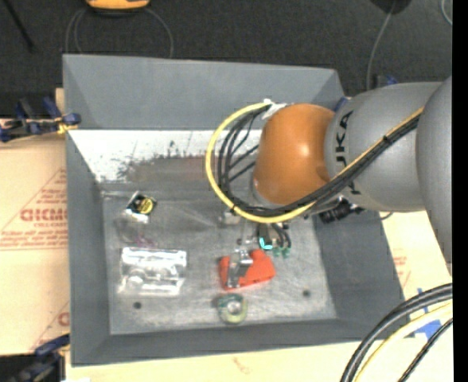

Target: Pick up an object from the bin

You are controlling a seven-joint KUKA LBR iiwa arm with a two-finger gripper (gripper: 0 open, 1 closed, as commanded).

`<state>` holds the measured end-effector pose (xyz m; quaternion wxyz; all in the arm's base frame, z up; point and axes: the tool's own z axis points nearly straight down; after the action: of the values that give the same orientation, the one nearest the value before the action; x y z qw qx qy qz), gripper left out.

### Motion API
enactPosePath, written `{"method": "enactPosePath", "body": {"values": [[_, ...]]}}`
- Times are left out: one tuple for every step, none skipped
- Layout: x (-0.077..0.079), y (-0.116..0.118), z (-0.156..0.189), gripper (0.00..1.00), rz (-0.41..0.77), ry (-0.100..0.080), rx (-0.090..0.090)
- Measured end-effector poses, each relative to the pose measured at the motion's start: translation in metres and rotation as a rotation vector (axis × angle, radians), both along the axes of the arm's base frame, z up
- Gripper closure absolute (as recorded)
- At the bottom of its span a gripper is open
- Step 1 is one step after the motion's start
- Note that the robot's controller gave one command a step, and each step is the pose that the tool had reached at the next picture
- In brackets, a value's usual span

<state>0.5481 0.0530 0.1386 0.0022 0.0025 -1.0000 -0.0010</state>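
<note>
My gripper (240, 261) hangs below the arm's orange cover, low over the front middle of the bin. Its tip comes down on the left part of a red-orange plastic thing (258, 272) that lies flat on the floor. Whether it grips that thing is hidden from this angle. Just in front of it, near the front wall, lies a small pale ring (232, 309), like a tape roll.
A clear plastic bag (153, 270) with small parts lies at the front left. A little black-and-yellow tape measure (139, 205) sits at the back left, with a small purple scrap (139, 238) in front of it. The arm and its cables overhang the bin's right half.
</note>
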Motion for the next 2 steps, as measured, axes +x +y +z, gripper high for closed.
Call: {"method": "enactPosePath", "body": {"values": [[-0.0490,-0.0660,-0.0656,0.00,0.234,-0.017,-0.001],[-0.0455,-0.0652,-0.0631,1.00,0.232,-0.027,-0.001]]}}
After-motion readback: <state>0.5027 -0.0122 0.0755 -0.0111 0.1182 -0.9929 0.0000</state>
